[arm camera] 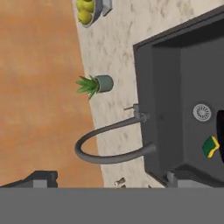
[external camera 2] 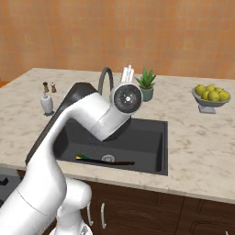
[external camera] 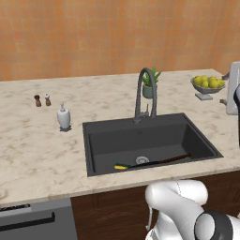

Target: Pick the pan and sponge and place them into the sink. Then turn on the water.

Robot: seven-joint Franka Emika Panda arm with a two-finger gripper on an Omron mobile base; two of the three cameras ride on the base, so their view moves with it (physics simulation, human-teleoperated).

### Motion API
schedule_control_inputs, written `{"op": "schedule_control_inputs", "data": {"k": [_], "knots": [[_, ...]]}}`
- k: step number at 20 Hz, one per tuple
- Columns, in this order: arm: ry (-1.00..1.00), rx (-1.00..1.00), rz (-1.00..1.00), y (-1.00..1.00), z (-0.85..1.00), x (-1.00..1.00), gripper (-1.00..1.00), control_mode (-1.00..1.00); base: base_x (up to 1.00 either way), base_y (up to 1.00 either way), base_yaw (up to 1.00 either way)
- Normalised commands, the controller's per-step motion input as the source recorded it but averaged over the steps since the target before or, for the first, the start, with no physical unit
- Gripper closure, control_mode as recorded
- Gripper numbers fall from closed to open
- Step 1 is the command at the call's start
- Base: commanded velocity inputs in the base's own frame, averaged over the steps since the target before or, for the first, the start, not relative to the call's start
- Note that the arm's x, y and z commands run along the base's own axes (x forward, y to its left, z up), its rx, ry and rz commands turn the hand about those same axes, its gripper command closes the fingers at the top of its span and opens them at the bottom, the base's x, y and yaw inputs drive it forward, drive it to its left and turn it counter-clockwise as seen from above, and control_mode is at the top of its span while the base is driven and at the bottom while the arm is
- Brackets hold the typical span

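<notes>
The dark grey sink (external camera: 199,140) (external camera 2: 158,137) (arm camera: 144,78) is set in the marble counter. The black pan (external camera: 154,162) (external camera 2: 112,162) lies flat on its floor near the drain (arm camera: 202,112), handle pointing right. Just left of the pan lies the yellow and green sponge (external camera: 121,166) (external camera 2: 81,157) (arm camera: 211,146). The arched faucet (external camera: 144,91) (external camera 2: 105,78) (arm camera: 109,151) stands at the sink's back rim; no water shows at its spout. My gripper (arm camera: 109,183) hangs above, open and holding nothing, looking down on the faucet. The raised arm (external camera 2: 98,117) covers part of the sink.
A white soap dispenser (external camera: 63,117) (external camera 2: 47,103) and two small shakers (external camera: 42,100) stand left of the sink. A potted plant (external camera: 151,84) (arm camera: 96,84) sits behind the faucet. A bowl of lemons (external camera: 208,84) (external camera 2: 211,96) is at the right.
</notes>
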Motion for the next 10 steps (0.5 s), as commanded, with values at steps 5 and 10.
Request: {"op": "schedule_control_inputs", "data": {"k": [5, 10], "knots": [[0.01, 0.24, 0.0, 0.0, -0.39, 0.45, -1.0, -1.0, 0.0, 0.0, 0.0], [0.01, 0.19, 0.0, 0.0, -0.71, 0.4, -1.0, -1.0, 0.0, 0.0, 0.0]]}}
